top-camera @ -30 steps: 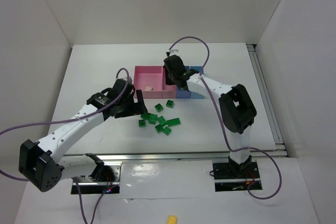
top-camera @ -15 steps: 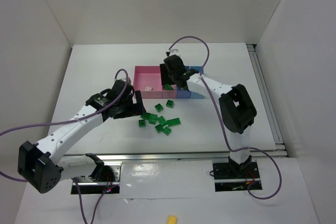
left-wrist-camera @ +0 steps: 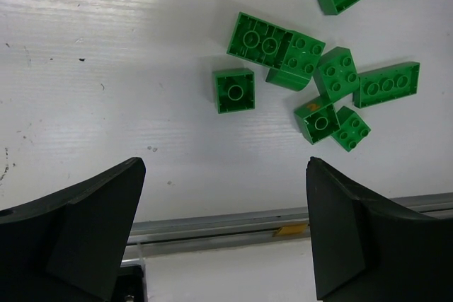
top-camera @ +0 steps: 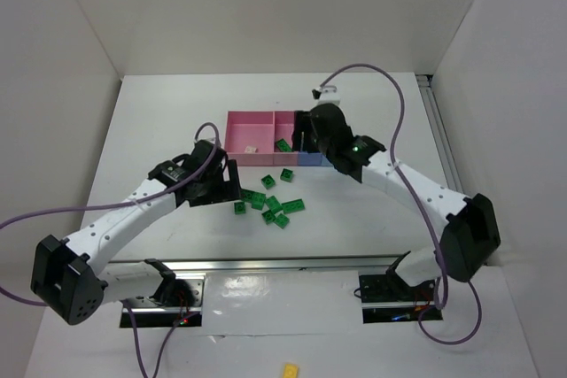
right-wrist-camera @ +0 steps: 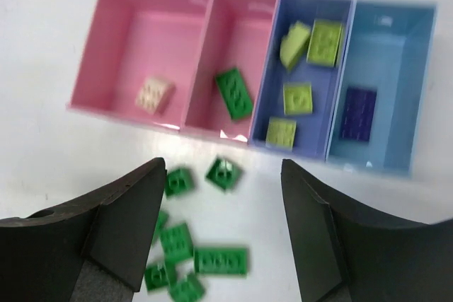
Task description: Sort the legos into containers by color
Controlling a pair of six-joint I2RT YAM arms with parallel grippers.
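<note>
- Four trays (right-wrist-camera: 200, 47) stand joined in one row on the far half of the table (top-camera: 159, 121): two pink at the left, then blue, then light blue at the right.
- Contents:
  - left pink tray (right-wrist-camera: 120, 40): one pale cream brick (right-wrist-camera: 155, 94)
  - second pink tray (right-wrist-camera: 248, 37): one green brick (right-wrist-camera: 233, 93)
  - blue tray (right-wrist-camera: 320, 124): four yellow-green bricks (right-wrist-camera: 298, 97)
  - light blue tray (right-wrist-camera: 386, 54): one purple brick (right-wrist-camera: 357, 113)
- Loose green legos (left-wrist-camera: 336, 72) lie scattered on the table, just near of the pink trays.
- My left pincer (left-wrist-camera: 225, 167) has its fingers spread wide with nothing between them. It sits at the left edge of the loose green legos.
- My right pincer (right-wrist-camera: 223, 167) has its fingers spread apart and empty. It hangs over the row, about where the second pink tray meets the blue tray.
</note>
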